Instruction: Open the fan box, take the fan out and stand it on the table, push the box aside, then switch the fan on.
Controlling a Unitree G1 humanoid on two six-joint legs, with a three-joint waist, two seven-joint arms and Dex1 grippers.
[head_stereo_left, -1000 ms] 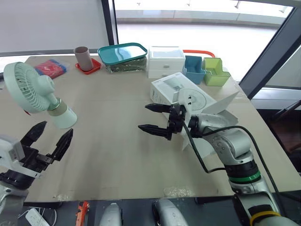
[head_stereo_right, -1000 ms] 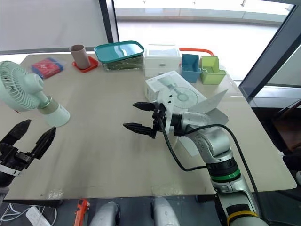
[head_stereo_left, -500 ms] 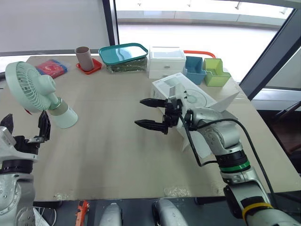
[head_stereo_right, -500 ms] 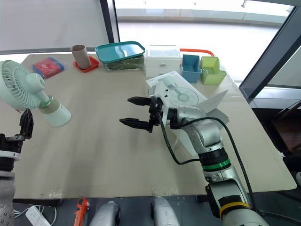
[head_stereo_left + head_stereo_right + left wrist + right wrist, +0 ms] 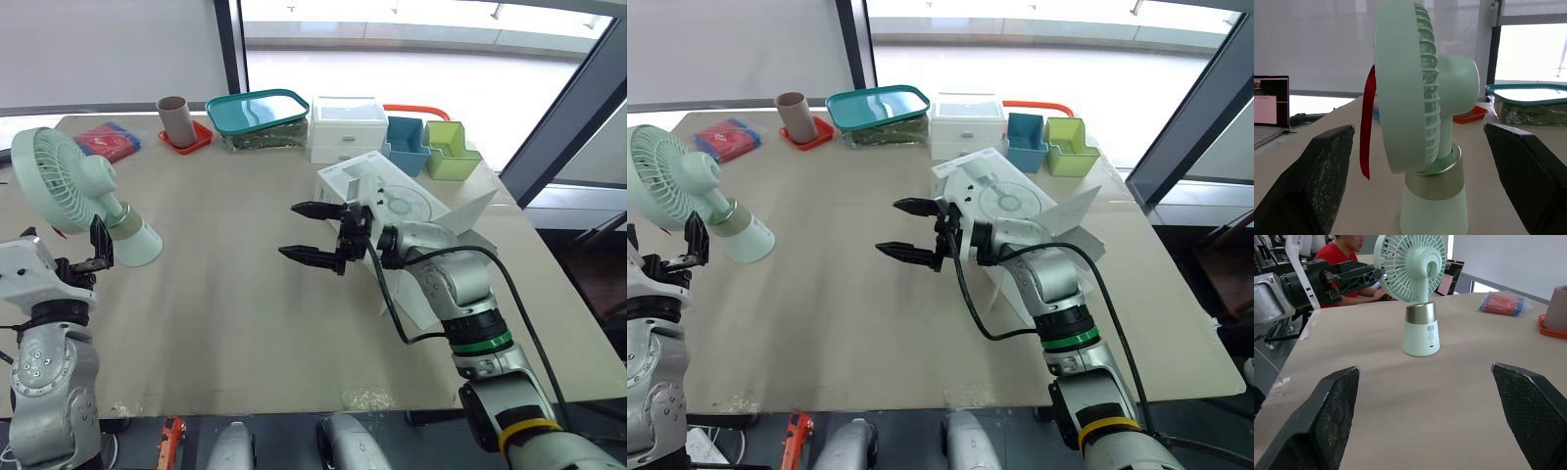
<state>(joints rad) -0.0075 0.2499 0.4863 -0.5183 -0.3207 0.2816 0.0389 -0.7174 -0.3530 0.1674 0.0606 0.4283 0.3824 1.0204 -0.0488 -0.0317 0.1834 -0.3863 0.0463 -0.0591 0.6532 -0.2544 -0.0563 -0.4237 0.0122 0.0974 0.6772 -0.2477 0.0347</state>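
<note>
The mint-green fan [image 5: 61, 181] stands upright on its white base [image 5: 137, 245] at the table's left side, with a red ribbon behind its grille. My left gripper [image 5: 64, 247] is open just in front of the fan, not touching it. In the left wrist view the fan [image 5: 1420, 112] stands ahead between the two fingers [image 5: 1317, 181]. The white fan box [image 5: 392, 201] lies at centre right with its flaps open. My right gripper [image 5: 291, 231] hovers open over the table's middle, left of the box, pointing at the fan [image 5: 1418, 308].
Along the far edge stand a brown cup [image 5: 173, 117] on a red coaster, a teal-lidded container [image 5: 257, 116], a white drawer box [image 5: 345, 127], a blue bin [image 5: 404, 142] and a green bin [image 5: 449, 147]. A red packet [image 5: 106, 140] lies far left. A person [image 5: 1347, 249] sits beyond the table.
My left gripper has risen from the front edge, turned and come close to the fan's base. My right gripper has shifted a little to the left. The fan and box have stayed put.
</note>
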